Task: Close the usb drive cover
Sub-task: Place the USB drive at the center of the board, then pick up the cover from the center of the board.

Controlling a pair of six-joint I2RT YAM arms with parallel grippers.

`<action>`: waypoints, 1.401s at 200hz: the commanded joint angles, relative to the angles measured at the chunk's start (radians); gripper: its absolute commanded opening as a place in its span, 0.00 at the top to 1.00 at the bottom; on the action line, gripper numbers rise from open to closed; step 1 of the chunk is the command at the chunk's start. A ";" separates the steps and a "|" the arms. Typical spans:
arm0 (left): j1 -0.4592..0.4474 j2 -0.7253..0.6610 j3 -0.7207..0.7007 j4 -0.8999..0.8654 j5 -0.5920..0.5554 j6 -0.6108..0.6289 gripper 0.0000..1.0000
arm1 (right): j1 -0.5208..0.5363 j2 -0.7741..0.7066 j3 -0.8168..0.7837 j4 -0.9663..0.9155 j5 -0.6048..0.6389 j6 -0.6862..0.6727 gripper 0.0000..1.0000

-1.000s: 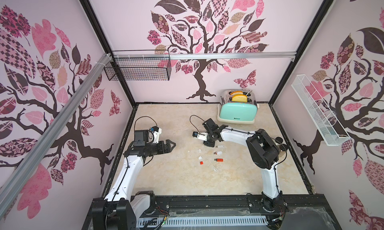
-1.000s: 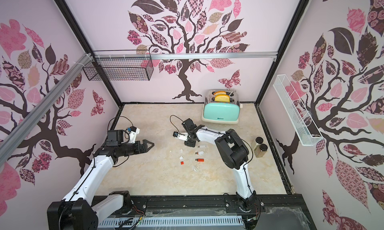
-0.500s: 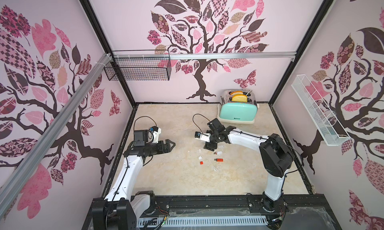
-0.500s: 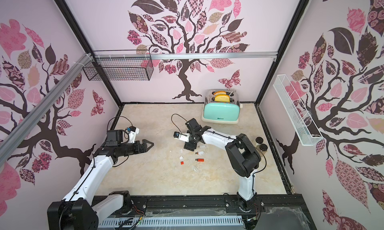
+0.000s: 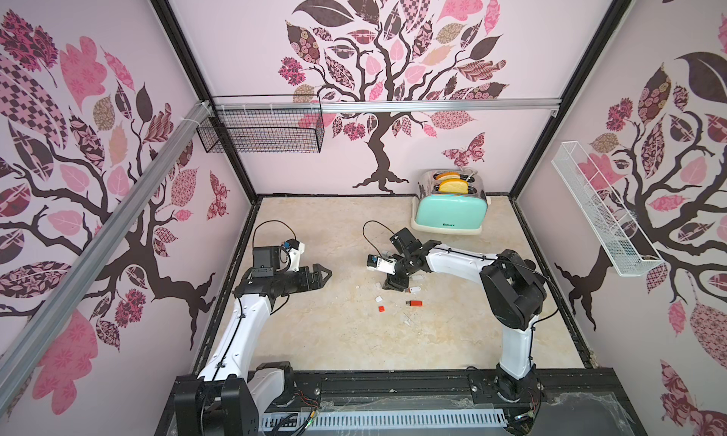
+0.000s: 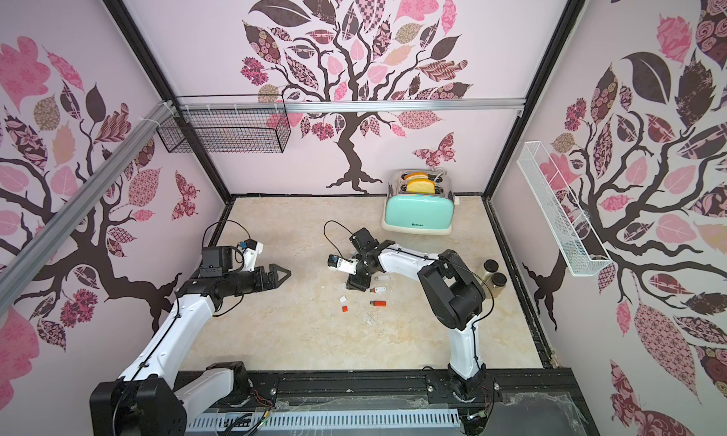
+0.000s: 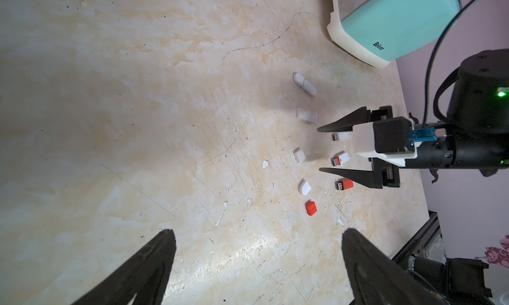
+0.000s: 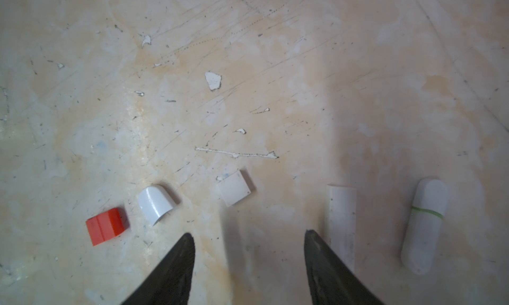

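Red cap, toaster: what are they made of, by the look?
Red cap: probably moulded plastic, matte, even colour with a seam line across it. Toaster: glossy mint shell, plastic or painted metal, cannot tell which; the top looks like chromed metal, since it mirrors the wall pattern.

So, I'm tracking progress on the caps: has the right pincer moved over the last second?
Yes. In a top view the right pincer has moved away from the toaster, toward the red cap.

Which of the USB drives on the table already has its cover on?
The long white rounded drive with the thin green ring: no plug shows. The three short drives each show a bare metal plug.
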State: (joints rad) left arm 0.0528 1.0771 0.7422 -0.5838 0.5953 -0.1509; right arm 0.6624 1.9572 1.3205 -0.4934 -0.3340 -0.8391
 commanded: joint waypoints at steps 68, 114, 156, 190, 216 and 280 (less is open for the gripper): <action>0.004 -0.006 -0.001 0.013 0.019 0.004 0.02 | 0.003 0.069 0.073 -0.026 -0.098 0.012 0.41; 0.004 -0.011 0.002 0.008 0.012 0.004 0.02 | 0.006 0.101 0.103 -0.050 -0.117 0.015 0.47; 0.004 -0.011 0.001 0.010 0.013 0.004 0.02 | 0.011 0.129 0.113 -0.048 -0.115 0.017 0.49; 0.005 -0.014 0.002 0.007 0.009 0.005 0.02 | 0.013 0.152 0.126 -0.048 -0.123 0.022 0.50; 0.005 -0.017 0.000 0.008 0.010 0.005 0.02 | 0.019 0.160 0.124 -0.045 -0.123 0.023 0.51; 0.005 -0.015 0.002 0.003 0.006 0.008 0.02 | 0.029 0.151 0.113 -0.081 -0.120 -0.008 0.57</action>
State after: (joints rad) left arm 0.0528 1.0756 0.7422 -0.5808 0.5999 -0.1532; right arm 0.6823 2.0872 1.4212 -0.5278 -0.4458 -0.8330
